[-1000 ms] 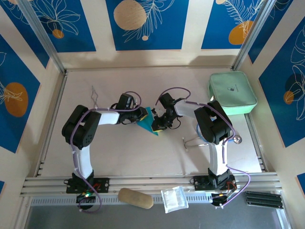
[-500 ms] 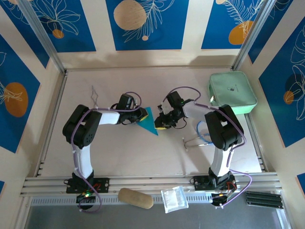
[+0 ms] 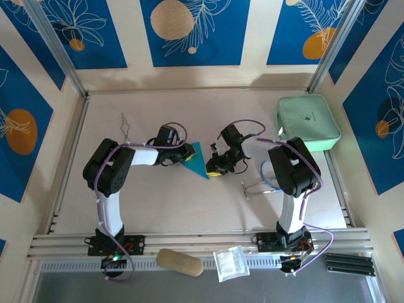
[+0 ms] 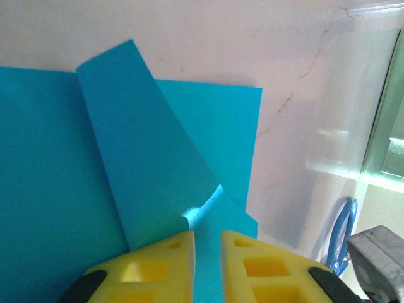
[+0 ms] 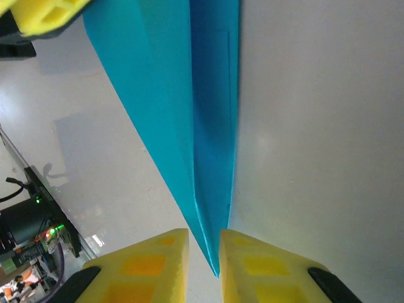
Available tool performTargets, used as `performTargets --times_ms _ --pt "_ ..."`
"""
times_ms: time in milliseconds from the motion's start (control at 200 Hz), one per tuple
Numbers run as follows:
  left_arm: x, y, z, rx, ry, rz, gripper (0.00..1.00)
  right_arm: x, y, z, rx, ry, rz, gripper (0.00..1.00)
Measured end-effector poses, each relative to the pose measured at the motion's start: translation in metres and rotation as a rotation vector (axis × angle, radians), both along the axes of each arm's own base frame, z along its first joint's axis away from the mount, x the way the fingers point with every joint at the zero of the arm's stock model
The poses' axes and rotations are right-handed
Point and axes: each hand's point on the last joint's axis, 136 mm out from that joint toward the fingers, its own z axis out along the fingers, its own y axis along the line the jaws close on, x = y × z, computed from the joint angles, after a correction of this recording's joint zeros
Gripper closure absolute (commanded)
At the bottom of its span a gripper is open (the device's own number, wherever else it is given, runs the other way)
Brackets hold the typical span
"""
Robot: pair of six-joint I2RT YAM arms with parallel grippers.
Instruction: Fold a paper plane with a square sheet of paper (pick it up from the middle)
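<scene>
The square sheet of paper (image 3: 198,161), teal-blue and folded to a pointed triangle, lies between the two grippers at mid-table. My left gripper (image 3: 186,156) stands slightly open at its left edge. In the left wrist view a flap of the paper (image 4: 145,158) curls up from between the yellow fingertips of the left gripper (image 4: 207,237). My right gripper (image 3: 213,169) sits at the lower right point. In the right wrist view the creased paper (image 5: 202,126) tapers to a tip between the jaws of the right gripper (image 5: 203,237), which stand slightly open and do not pinch it.
A mint-green pouch (image 3: 307,122) lies at the back right. A blue-and-metal tool (image 3: 271,180) rests beside the right arm. A tan object (image 3: 180,262) and a clear bag (image 3: 230,263) sit on the front rail. A thin wire (image 3: 125,126) lies far left.
The right gripper has let the paper go and drawn back a little to the right, settling at its lower tip. The left arm and its gripper are unchanged.
</scene>
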Motion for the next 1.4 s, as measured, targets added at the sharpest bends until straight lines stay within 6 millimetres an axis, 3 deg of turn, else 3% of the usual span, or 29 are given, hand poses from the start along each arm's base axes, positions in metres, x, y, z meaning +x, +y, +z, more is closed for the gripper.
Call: performTargets --times_ms 360,675,900,1075,1216,1401 --pt "0.0 0.0 0.0 -0.003 0.002 0.004 0.81 -0.002 0.003 -0.004 0.001 0.008 0.018 0.9" --pt "0.0 0.0 0.0 -0.004 0.002 0.004 0.81 -0.005 0.004 -0.012 -0.01 0.022 0.039 0.92" --pt "0.0 0.0 0.0 -0.006 -0.002 0.004 0.81 -0.006 0.006 -0.015 -0.016 0.033 0.046 0.9" --pt "0.0 0.0 0.0 -0.007 -0.004 0.005 0.81 -0.006 0.006 -0.014 -0.021 0.031 0.049 0.83" --pt "0.0 0.0 0.0 -0.01 0.001 0.009 0.81 -0.001 0.001 -0.001 -0.026 -0.023 0.023 0.78" --pt "0.0 0.0 0.0 -0.01 0.002 0.01 0.81 0.012 0.005 0.033 0.028 -0.129 -0.004 0.83"
